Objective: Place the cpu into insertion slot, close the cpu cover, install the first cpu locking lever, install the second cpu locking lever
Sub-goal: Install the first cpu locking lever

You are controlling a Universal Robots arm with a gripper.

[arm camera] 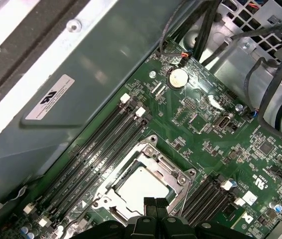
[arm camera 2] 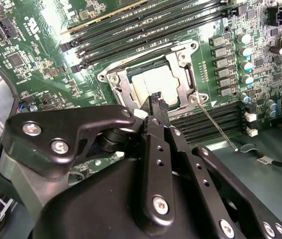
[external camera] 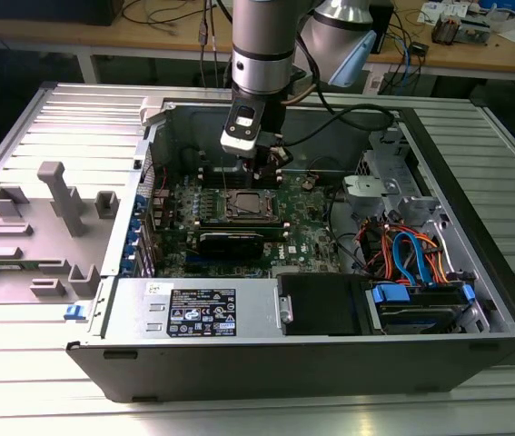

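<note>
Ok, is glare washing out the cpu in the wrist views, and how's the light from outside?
Second wrist view: the cpu looks pale and washed, with bright glints on the cpu cover. First wrist view: the cpu is bright, outline readable. Exterior view: the insertion slot looks dim just below the gripper.

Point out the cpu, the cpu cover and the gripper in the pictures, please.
cpu (arm camera 2: pixel 153 82): second wrist view, on its grey metal top.
cpu cover (arm camera 2: pixel 185 77): second wrist view, on the frame's side bar.
gripper (arm camera: pixel 156 201): first wrist view, between its closed fingertips.
</note>
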